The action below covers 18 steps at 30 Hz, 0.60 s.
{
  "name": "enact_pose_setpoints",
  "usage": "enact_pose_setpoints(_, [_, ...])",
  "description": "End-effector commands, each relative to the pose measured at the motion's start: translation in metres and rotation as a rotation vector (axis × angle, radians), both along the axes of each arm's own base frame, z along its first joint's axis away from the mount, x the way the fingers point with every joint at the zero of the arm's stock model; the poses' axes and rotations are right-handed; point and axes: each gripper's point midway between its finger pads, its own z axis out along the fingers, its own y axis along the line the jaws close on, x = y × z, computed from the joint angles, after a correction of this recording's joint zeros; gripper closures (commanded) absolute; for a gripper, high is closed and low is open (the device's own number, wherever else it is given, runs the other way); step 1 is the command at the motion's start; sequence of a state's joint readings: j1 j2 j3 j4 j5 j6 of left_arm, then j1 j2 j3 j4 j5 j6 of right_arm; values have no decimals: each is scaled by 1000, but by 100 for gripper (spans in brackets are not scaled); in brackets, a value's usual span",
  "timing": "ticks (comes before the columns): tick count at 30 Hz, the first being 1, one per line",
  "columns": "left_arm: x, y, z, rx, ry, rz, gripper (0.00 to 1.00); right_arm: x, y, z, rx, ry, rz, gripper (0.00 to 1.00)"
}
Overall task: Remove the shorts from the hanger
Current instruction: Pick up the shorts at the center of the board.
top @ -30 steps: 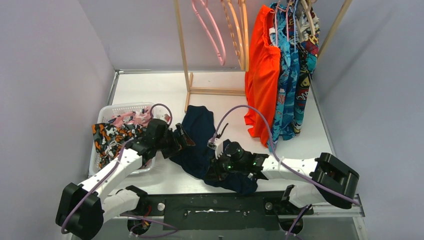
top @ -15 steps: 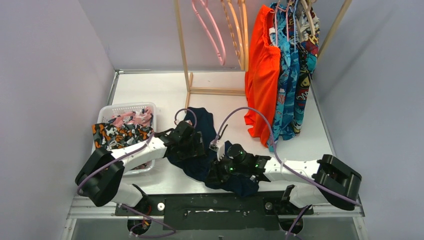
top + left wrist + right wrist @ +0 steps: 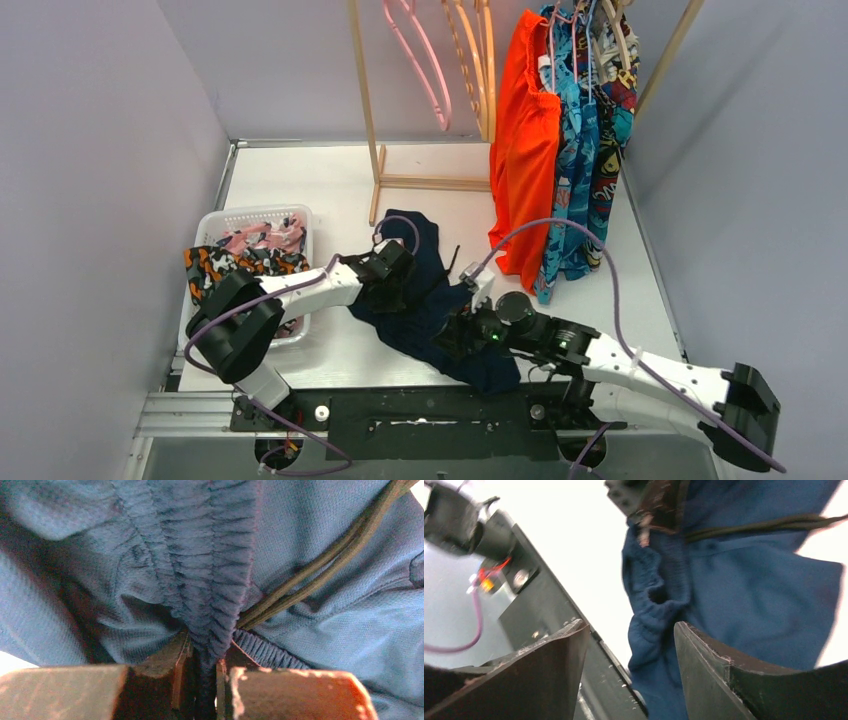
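Note:
The plain navy shorts [image 3: 430, 310] lie crumpled on the table between my two arms. My left gripper [image 3: 393, 285] is shut on their gathered waistband [image 3: 210, 580], which runs down between the jaws of the left gripper [image 3: 205, 680]. A thin dark drawstring [image 3: 320, 565] pokes out of the fabric just right of that grip, and it shows in the top view too. My right gripper [image 3: 458, 335] hovers over the near end of the shorts. In its wrist view the right gripper [image 3: 629, 650] stands open, with the navy fabric [image 3: 724, 580] beyond its fingers, not pinched.
A wooden rack [image 3: 365, 110] at the back carries bare pink and orange hangers [image 3: 430, 60] and hanging orange-red shorts [image 3: 525, 150], teal-blue patterned shorts [image 3: 575, 150] and comic-print shorts [image 3: 610, 150]. A white basket [image 3: 250, 215] at the left holds printed shorts. Walls stand close on both sides.
My left gripper came down onto the navy shorts and shut on the waistband. My right gripper opened, let go of the shorts and drew slightly to the right.

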State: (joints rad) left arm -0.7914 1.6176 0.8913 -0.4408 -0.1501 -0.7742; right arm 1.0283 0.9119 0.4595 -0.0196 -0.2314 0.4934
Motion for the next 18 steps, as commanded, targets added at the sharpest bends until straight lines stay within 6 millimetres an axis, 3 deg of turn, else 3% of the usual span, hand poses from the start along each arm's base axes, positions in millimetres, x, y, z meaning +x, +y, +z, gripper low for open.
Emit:
enact_pose_setpoints(1, [17, 23, 26, 152, -109, -43, 100, 52, -50, 30, -40, -188, -357, 36])
enact_pose_setpoints(4, [47, 31, 87, 180, -276, -47, 100, 67, -78, 48, 11, -243, -525, 34])
enact_pose_setpoints(7, [69, 31, 172, 171, -435, -112, 100, 73, -97, 59, 36, -274, -620, 34])
enact_pose_setpoints(9, [74, 25, 222, 133, -538, -196, 100, 74, -104, 65, 38, -282, -651, 34])
enact_pose_setpoints(11, [65, 10, 250, 55, -590, -342, 100, 76, -107, 67, 31, -287, -668, 34])
enact_pose_setpoints(14, [38, -13, 253, -63, -553, -544, 100, 79, -110, 68, 22, -268, -711, 33])
enact_pose_setpoints(18, [3, -27, 198, -135, -357, -661, 100, 80, -109, 66, 18, -247, -727, 32])
